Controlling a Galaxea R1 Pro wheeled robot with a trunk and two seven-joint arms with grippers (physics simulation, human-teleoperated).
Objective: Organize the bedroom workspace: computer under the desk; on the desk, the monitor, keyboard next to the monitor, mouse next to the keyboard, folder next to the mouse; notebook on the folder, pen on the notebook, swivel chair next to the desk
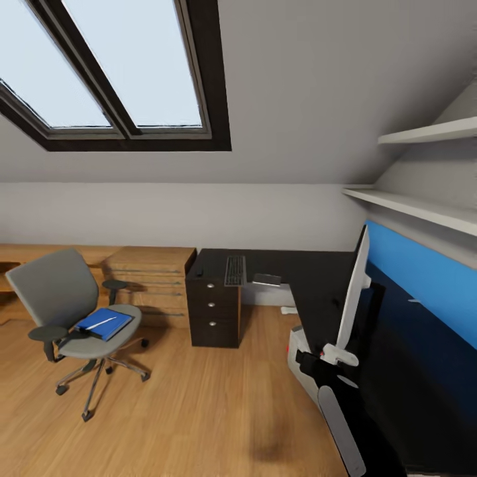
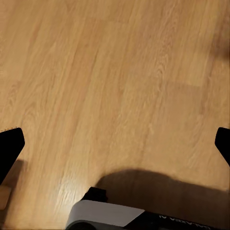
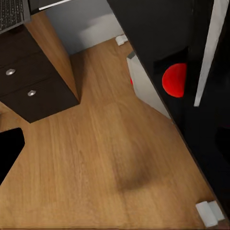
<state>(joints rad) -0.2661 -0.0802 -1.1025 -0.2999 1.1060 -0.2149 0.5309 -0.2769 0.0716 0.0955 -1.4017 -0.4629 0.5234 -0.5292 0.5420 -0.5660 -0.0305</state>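
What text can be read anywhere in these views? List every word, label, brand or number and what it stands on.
No text is legible anywhere.
Keyboard: key legends too small to read.
Robot's body at the edge of the left wrist view: faint lettering, too blurred to read.
Blue flat item on the swivel chair: no visible print.
Monitor and desk: no marking visible.

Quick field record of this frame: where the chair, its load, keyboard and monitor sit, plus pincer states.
swivel chair: on wood floor, left of the desk, apart from it
chair seat load: blue folder with pen lying on top
keyboard: on desk, above the drawer unit
monitor: on desk's right wing, seen edge-on
left pincer: open, over bare floor
right pincer: one fingertip visible, state unclear
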